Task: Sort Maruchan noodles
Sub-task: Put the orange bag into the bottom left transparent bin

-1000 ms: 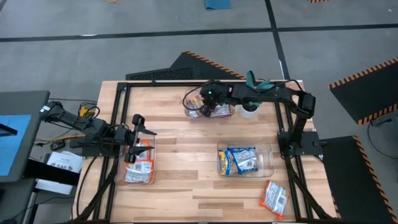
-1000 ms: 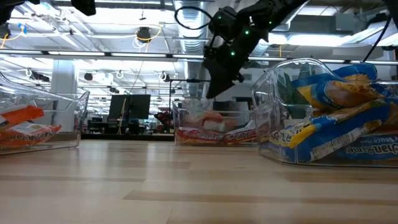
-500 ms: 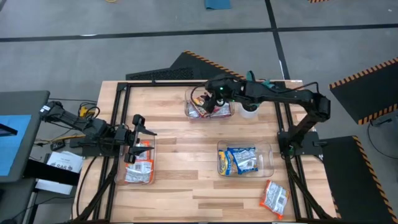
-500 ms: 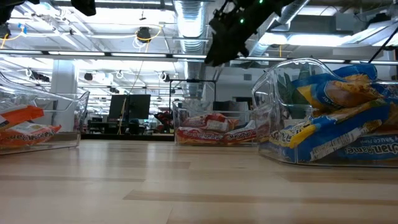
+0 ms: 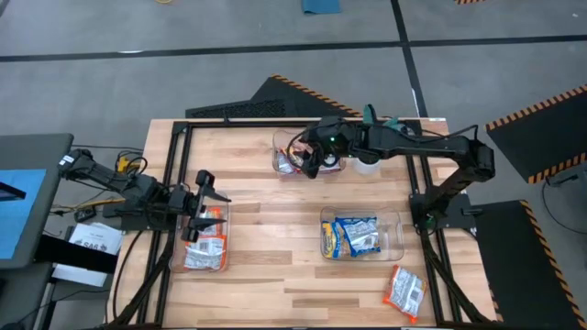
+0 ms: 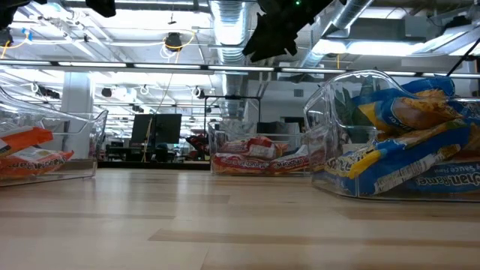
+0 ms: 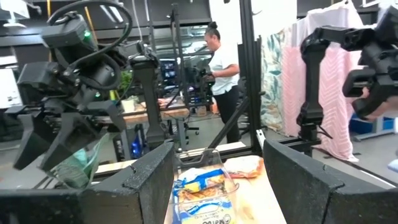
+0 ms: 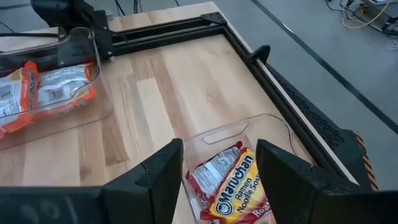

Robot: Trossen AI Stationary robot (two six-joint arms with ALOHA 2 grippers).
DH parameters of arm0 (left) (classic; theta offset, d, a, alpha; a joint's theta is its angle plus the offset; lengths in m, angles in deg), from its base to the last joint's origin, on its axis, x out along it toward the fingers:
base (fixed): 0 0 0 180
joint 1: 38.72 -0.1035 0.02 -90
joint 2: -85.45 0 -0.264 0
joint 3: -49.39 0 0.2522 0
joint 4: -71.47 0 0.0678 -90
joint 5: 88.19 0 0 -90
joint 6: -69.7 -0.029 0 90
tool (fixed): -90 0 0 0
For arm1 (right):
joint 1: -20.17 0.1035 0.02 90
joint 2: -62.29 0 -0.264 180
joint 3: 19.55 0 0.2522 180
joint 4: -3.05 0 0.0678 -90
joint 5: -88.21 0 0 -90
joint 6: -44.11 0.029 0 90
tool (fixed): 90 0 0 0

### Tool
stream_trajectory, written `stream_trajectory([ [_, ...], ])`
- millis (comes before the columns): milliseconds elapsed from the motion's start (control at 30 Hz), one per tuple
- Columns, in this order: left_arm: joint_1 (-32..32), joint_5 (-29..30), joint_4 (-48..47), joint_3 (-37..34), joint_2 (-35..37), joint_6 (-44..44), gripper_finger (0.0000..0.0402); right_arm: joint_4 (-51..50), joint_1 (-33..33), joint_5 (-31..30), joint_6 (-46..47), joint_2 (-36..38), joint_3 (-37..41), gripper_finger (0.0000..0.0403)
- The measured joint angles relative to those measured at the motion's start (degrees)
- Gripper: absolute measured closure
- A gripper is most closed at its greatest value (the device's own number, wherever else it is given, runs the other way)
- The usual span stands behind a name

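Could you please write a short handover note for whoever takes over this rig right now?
Right claw: open, empty, above the far bin holding red packets.
Left claw: open, empty, over the left bin with orange and whitish packets.
Near-right bin: blue packets.
Done: all those packets are binned.
Left: one orange packet lies loose on the table's near right corner; it likely belongs in the left bin.

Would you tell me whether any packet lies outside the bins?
Yes, one orange packet lies on the bare table, beside the blue packets' bin.
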Motion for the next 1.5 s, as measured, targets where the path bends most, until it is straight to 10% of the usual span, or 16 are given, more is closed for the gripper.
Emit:
stream_trajectory([
  [800,0.0,4.04,-3.39,0.0,2.67,-3.45,0.0174,-25.14,8.32,13.01,6.39,11.97,0.03,0.0176],
  [1167,0.02,5.43,-7.89,0.0,5.46,0.12,0.0174,-52.1,32.36,21.26,52.46,21.07,0.01,0.0176],
  [1500,0.0,5.61,-7.41,0.0,5.42,-0.42,0.0174,-52.59,66.98,12.76,103.32,15.5,0.01,0.0176],
])
